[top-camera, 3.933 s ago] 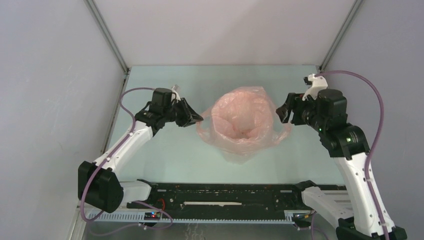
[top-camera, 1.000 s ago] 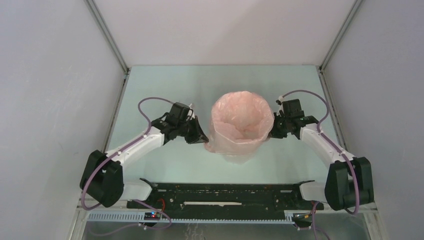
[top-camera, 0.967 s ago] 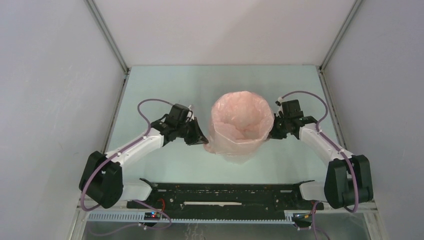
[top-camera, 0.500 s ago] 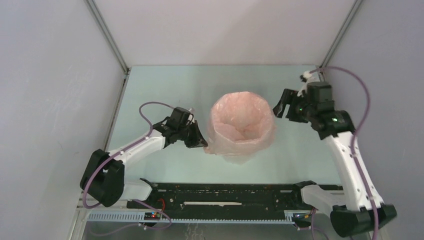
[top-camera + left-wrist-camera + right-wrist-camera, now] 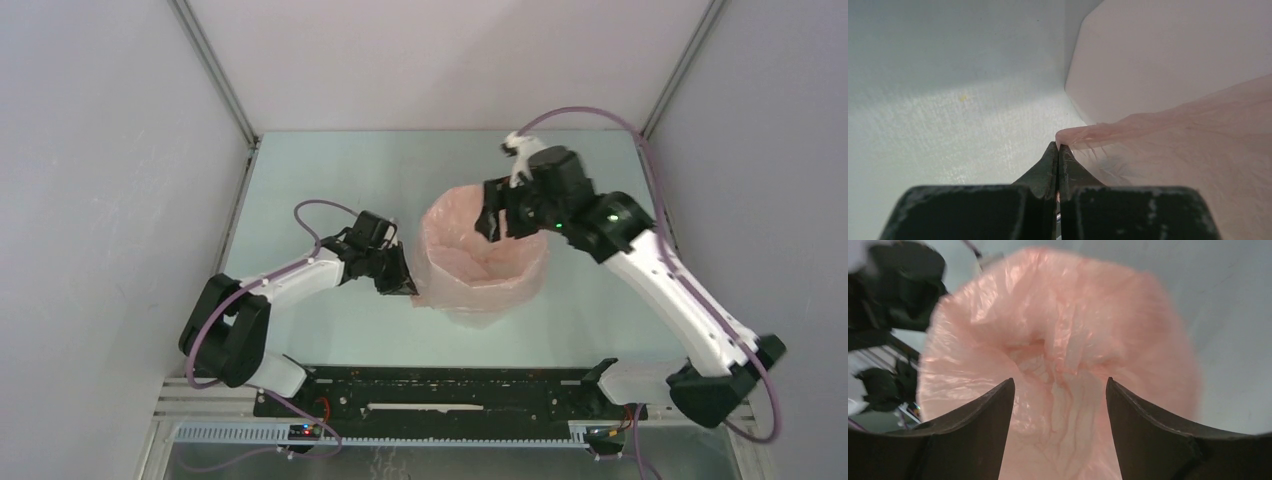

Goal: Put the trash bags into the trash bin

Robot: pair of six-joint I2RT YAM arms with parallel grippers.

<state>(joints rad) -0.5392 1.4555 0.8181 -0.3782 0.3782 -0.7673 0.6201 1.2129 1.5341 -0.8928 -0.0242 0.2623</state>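
The pale-pink trash bag (image 5: 484,255) lines and drapes over the trash bin, hiding it in the top view. The bin's white faceted wall (image 5: 1158,50) shows in the left wrist view, with the bag (image 5: 1198,130) hanging down it. My left gripper (image 5: 405,286) is low at the bin's left side, shut on a loop of the bag's edge (image 5: 1068,135). My right gripper (image 5: 491,222) hovers over the back of the bag's open mouth, open and empty. In the right wrist view the gripper (image 5: 1058,385) looks down into the crinkled bag (image 5: 1058,340).
The pale-green table (image 5: 330,170) is boxed in by grey walls on the left, back and right. The black arm-mount rail (image 5: 440,390) runs along the near edge. The left arm's purple cable (image 5: 310,210) loops up beside the bin.
My right gripper has dipped at the bin's right side, lifted, and swung left over the bag's mouth. My left gripper has shut on the bag's left edge.
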